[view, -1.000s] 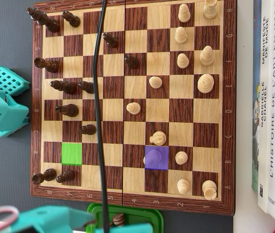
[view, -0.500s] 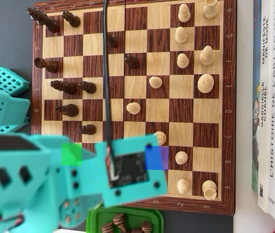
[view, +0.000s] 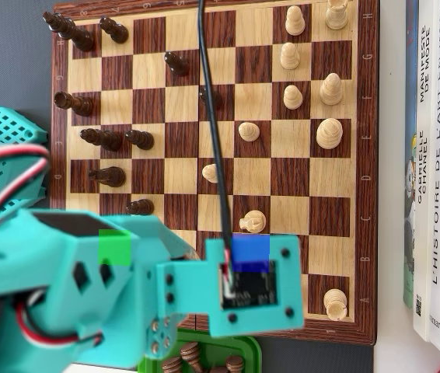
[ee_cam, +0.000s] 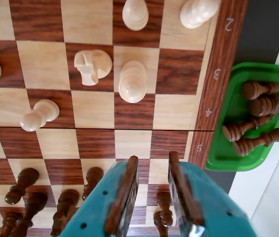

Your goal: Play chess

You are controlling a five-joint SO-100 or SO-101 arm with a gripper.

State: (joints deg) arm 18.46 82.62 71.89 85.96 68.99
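Note:
In the wrist view my gripper (ee_cam: pixel 152 160) is open, its wood-lined fingers (ee_cam: pixel 124 197) apart with nothing held. It hovers above the board's dark pieces, and a dark pawn (ee_cam: pixel 164 213) shows through the gap. Ahead stand a light knight (ee_cam: pixel 92 65), a tall light piece (ee_cam: pixel 132 81) and a light pawn (ee_cam: pixel 39 114). In the overhead view the teal arm and its camera mount (view: pixel 253 287) cover the chessboard's (view: pixel 181 167) lower edge and hide the jaws. A blue marked square (view: pixel 249 250) lies at the mount's top edge, just below the light knight (view: pixel 253 222). A green marked square (view: pixel 115 247) shows over the arm.
A green tray (ee_cam: pixel 223 160) of captured dark pieces (ee_cam: pixel 260 111) (view: pixel 247 353) sits off the board's edge; it shows partly under the arm in the overhead view. Books (view: pixel 434 155) lie along the right. A black cable (view: pixel 211 116) runs across the board. A teal part (view: pixel 2 132) stands at the left.
The arm has moved up over the board and slightly rightward. Its camera mount now covers the squares under the blue mark and hides two light pawns that showed before.

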